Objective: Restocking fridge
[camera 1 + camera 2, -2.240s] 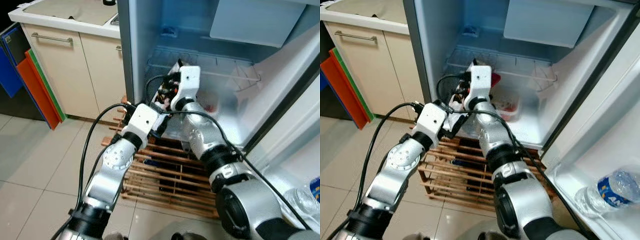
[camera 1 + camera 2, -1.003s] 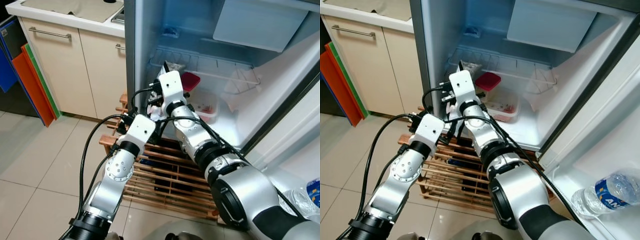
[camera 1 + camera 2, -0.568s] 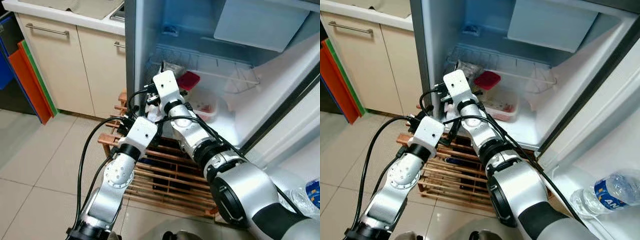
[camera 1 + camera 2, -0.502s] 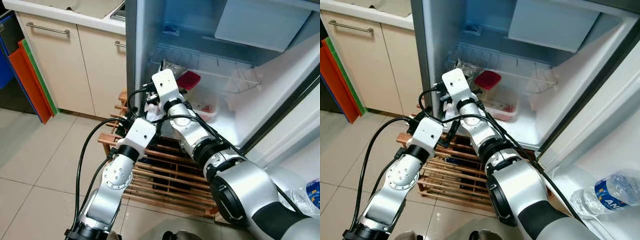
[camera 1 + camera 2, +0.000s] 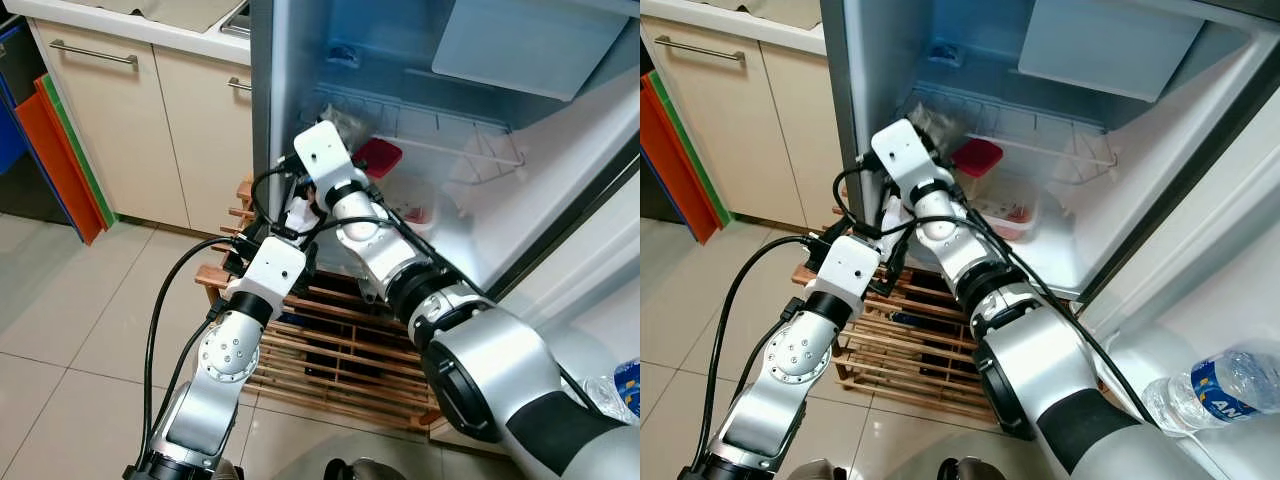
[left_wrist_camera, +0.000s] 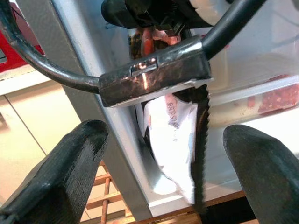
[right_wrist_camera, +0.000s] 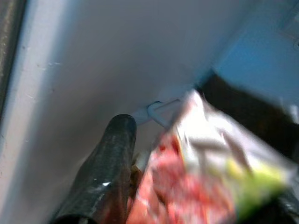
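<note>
- The right gripper point(image 7: 140, 186) is clamped on a red-and-white food bag point(image 7: 196, 177); one finger point(image 7: 105, 168) lies against the bag's side.
- The gripper sits at the fridge point(image 5: 270, 100) opening, close beside the left inner wall point(image 7: 93, 60) and level with the wire shelf point(image 5: 1040, 135).
- Step in hand, as judged: carry the bag inward and set it on the wire shelf or on the floor below it.
- Keep the bag off the wall and the shelf's front wire; release only when it rests on a surface.
- The left gripper point(image 6: 159, 163) is spread open and empty, just below the right wrist, outside the fridge edge.
- To the right of the right gripper: a red lid point(image 5: 380, 157) and a clear tub point(image 5: 1005, 212) on the fridge floor. Both limit free space; place the bag beside them, not on top.
- A wooden rack point(image 5: 330, 350) stands on the floor below both grippers.
- A water bottle point(image 5: 1215, 385) lies in the door shelf, well apart to the right.
</note>
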You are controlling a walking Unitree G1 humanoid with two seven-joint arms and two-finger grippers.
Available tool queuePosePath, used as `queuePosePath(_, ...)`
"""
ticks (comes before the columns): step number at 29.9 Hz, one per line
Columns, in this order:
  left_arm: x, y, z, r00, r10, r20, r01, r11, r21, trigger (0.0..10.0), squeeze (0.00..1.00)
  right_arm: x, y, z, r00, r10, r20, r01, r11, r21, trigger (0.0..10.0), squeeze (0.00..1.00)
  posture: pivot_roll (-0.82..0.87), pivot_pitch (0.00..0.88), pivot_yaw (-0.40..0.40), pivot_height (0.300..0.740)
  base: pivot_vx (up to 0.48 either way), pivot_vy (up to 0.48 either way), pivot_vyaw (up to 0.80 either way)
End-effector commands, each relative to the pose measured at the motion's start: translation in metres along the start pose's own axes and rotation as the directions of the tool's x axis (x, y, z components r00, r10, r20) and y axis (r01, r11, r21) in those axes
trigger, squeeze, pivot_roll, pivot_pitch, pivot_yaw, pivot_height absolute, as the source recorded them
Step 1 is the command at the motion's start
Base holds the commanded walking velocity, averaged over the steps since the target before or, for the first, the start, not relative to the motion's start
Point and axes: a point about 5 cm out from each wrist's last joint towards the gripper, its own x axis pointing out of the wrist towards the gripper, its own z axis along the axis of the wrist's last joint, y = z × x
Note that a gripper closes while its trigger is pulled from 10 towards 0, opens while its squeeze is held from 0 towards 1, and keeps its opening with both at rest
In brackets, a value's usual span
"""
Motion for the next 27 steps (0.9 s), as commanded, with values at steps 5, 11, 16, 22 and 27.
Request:
queuePosePath(5, 0.006, -0.005, -0.013, 0.996, -0.001, -0.084, 0.003, 1.0, 0.024, 10.0, 0.0, 0.003, -0.009, 0.007, 0.999, -0.032, 0.032, 0.032, 0.999, -0.013, 10.0, 1.0, 0.16, 0.093, -0.142, 0.74, 0.0, 0.0, 0.0)
queuePosePath(11, 0.018, 0.0, -0.022, 0.993, 0.018, -0.116, -0.023, 0.999, -0.048, 10.0, 0.0, 0.004, -0.011, 0.009, 0.998, -0.042, 0.047, 0.042, 0.999, 0.007, 10.0, 1.0, 0.13, 0.091, -0.142, 0.74, 0.0, 0.0, 0.0)
queuePosePath(16, 0.019, -0.002, -0.019, 0.994, -0.002, -0.109, -0.006, 0.998, -0.066, 10.0, 0.0, 0.003, -0.01, 0.01, 0.997, -0.044, 0.061, 0.043, 0.999, 0.016, 10.0, 1.0, 0.12, 0.083, -0.135, 0.74, 0.0, 0.0, 0.0)
queuePosePath(22, 0.019, -0.007, -0.019, 0.995, -0.012, -0.099, 0.006, 0.998, -0.068, 10.0, 0.0, 0.002, -0.01, 0.007, 0.997, -0.047, 0.059, 0.046, 0.999, 0.011, 10.0, 1.0, 0.13, 0.075, -0.134, 0.74, 0.0, 0.0, 0.0)
queuePosePath(27, 0.018, -0.009, -0.02, 0.995, -0.017, -0.101, 0.009, 0.997, -0.074, 10.0, 0.0, 0.005, -0.016, 0.024, 0.984, -0.077, 0.158, 0.082, 0.996, -0.023, 10.0, 0.0, 0.13, 0.068, -0.134, 0.74, 0.0, 0.0, 0.0)
